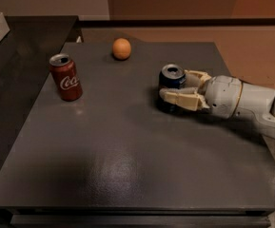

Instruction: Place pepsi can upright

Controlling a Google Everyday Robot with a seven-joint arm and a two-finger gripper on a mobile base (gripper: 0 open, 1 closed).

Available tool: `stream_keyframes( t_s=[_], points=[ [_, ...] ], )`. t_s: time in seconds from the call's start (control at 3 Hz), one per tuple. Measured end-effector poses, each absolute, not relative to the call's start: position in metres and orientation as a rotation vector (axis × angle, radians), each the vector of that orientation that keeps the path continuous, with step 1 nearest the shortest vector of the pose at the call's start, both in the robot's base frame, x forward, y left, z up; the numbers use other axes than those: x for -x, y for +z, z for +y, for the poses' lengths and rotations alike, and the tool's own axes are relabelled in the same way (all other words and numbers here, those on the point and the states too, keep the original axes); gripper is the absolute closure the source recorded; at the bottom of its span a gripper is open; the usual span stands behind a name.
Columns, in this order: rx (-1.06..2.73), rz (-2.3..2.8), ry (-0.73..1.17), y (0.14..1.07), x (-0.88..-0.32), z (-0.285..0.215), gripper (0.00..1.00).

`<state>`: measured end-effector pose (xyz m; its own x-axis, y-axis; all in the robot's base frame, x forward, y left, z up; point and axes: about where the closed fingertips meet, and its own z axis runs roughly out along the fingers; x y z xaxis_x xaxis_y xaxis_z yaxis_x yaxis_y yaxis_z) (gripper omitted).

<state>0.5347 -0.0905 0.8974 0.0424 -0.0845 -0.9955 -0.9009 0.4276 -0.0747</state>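
The pepsi can (171, 78), dark blue with a silver top, stands upright on the dark table (127, 151), right of centre. My gripper (176, 85) reaches in from the right and is open around the can. One cream finger (181, 99) crosses in front of the can's lower half. The other finger (197, 75) lies behind it. The white arm (241, 101) extends off to the right edge.
A red Coca-Cola can (66, 77) stands upright at the left of the table. An orange (121, 48) lies near the far edge. A dark counter (13, 61) adjoins on the left. The table's right edge runs under the arm.
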Motion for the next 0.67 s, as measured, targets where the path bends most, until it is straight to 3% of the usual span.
stream_keyframes(
  t_s=[0.33, 0.67],
  points=[
    [0.957, 1.393, 0.800, 0.8984, -0.5344, -0.0882, 0.00],
    [0.957, 1.393, 0.800, 0.8984, -0.5344, -0.0881, 0.00]
  ],
)
